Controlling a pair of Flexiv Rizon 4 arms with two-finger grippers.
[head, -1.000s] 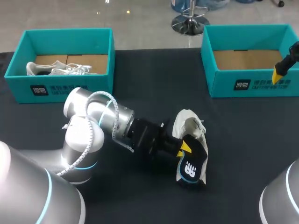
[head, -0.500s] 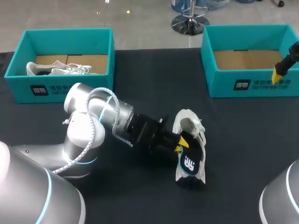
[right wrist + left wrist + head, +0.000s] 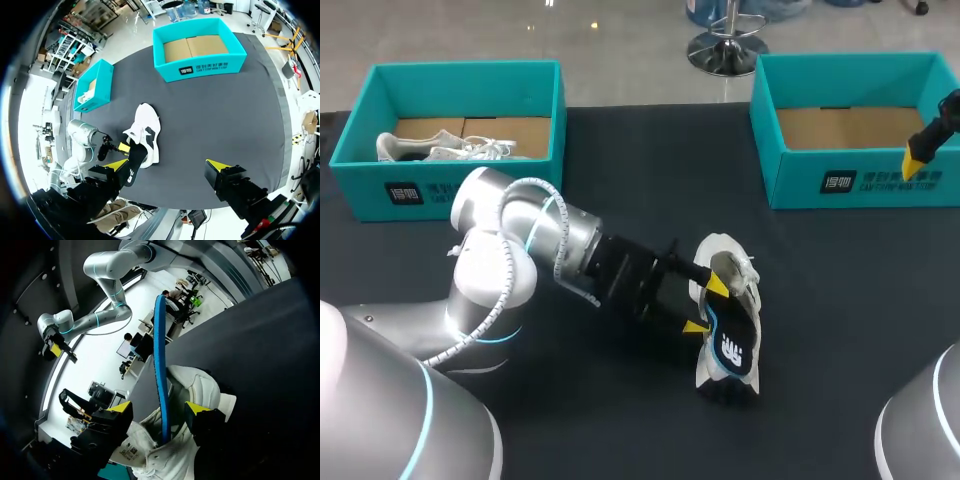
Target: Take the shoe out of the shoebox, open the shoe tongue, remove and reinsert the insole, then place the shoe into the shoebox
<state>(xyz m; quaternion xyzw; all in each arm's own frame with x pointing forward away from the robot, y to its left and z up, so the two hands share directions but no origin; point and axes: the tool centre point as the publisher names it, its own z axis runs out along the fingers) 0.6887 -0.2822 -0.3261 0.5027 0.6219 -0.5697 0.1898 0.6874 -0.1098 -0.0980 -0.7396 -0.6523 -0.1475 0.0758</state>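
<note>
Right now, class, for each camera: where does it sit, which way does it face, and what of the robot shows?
Head view: above and behind, looking down on the table; left arm and right pincer show.
Left wrist view: low by the shoe, facing along the open left pincer, which straddles the insole.
Right wrist view: high over the table, facing down past the open right pincer.
All three share the shoe.

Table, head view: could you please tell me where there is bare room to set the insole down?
Bare table lies between the left shoebox and the right shoebox, and right of the shoe, in front of the right shoebox. It is crowded at the shoe, where the left gripper and insole sit.
</note>
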